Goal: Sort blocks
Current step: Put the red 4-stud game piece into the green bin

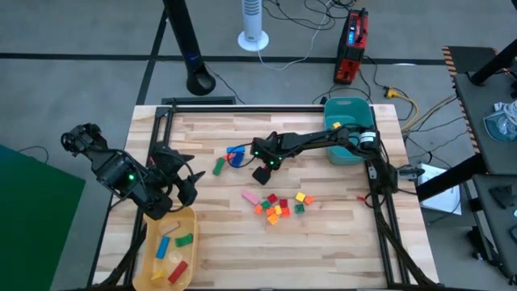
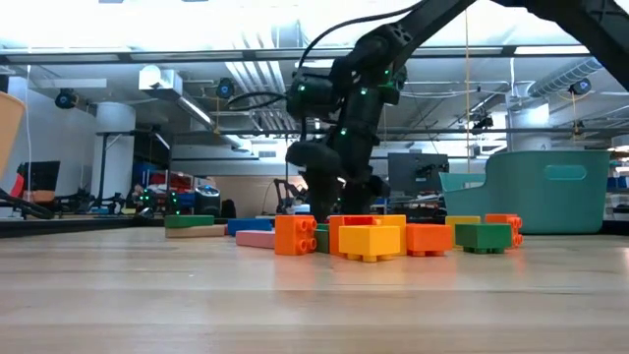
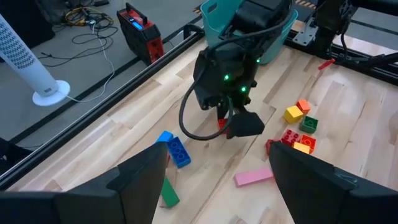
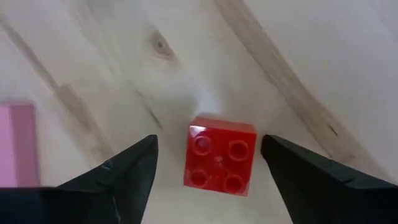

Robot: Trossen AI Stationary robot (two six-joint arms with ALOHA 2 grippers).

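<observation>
My right gripper points down, open, over the middle of the table. A red four-stud block lies flat on the wood between its fingers, with a gap on each side. A pink bar lies beside it. A cluster of red, yellow, orange and green blocks rests toward the near edge. A blue block and a green bar lie left of the gripper. My left gripper hangs open above the yellow tray, holding nothing.
The yellow tray at the near left holds a few blocks. A teal bin stands at the far right, under my right arm. Black frame rails run along the table's edges. Bare wood lies near the front edge.
</observation>
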